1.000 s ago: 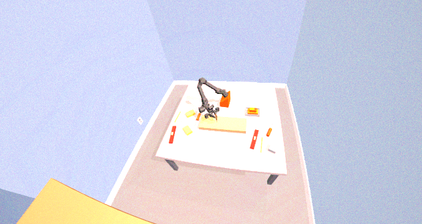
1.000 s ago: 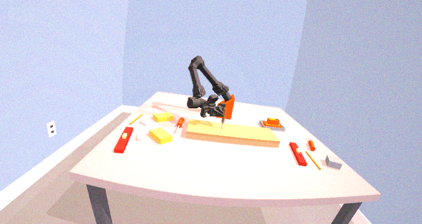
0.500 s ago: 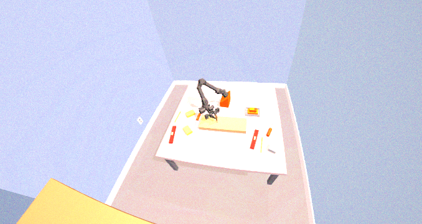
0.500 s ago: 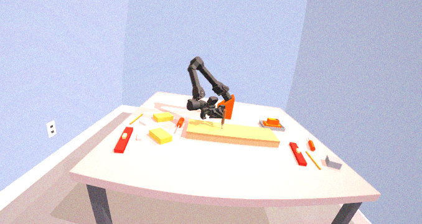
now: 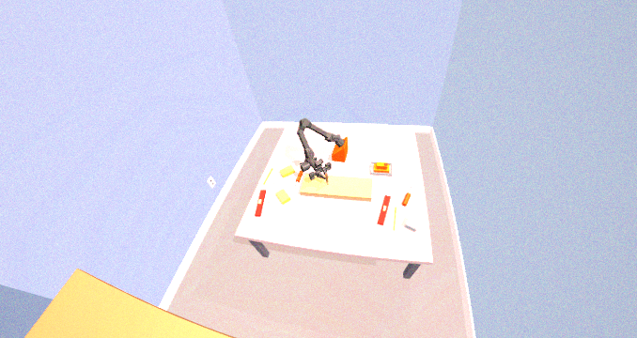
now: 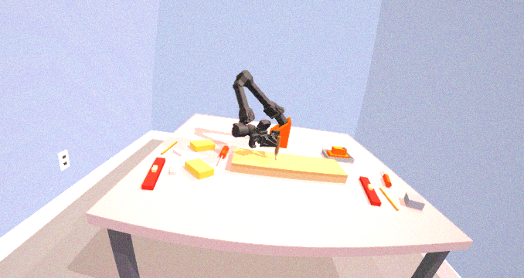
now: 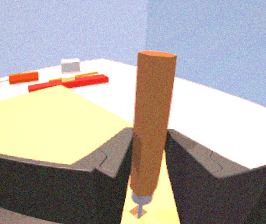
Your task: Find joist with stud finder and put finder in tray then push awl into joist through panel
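The gripper (image 5: 324,174) (image 6: 275,137) (image 7: 148,136) is clamped on the brown handle of the awl (image 5: 327,179) (image 6: 277,147) (image 7: 153,120), which stands nearly upright between its fingers, the metal shaft pointing down; directly beneath the hand is the floor panel (image 5: 348,190) (image 6: 305,166) (image 7: 44,125), with the tip at or just over its top, though contact is hard to tell; behind the hand in the exterior view is the orange mount (image 5: 340,151) (image 6: 284,134); farther out, well to the hand's right in that view, the orange stud finder (image 5: 381,167) (image 6: 338,151) sits in the grey tray (image 5: 371,172) (image 6: 347,160)
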Controlling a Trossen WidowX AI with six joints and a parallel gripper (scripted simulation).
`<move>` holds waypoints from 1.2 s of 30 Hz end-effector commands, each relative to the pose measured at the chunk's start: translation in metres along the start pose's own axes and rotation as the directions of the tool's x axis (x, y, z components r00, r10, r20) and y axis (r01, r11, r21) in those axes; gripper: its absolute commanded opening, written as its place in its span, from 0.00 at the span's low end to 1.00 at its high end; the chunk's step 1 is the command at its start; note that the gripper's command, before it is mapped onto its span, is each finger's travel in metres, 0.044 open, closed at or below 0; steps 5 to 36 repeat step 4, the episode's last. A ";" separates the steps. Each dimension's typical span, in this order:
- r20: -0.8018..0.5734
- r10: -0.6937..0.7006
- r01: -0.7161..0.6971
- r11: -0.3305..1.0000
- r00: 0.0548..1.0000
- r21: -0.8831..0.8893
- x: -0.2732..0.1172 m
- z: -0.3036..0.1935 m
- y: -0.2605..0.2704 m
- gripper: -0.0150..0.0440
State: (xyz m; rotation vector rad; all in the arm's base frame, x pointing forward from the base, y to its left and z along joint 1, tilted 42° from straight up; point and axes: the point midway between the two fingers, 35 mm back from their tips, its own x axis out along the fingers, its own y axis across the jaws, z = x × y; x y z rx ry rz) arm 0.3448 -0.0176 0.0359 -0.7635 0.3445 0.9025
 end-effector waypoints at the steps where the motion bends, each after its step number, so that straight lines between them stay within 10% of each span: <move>1: 0.000 0.000 0.000 1.000 1.000 0.000 0.000 0.000 0.000 0.25; 36: 0.000 0.000 0.000 1.000 1.000 0.000 0.000 0.000 0.000 0.25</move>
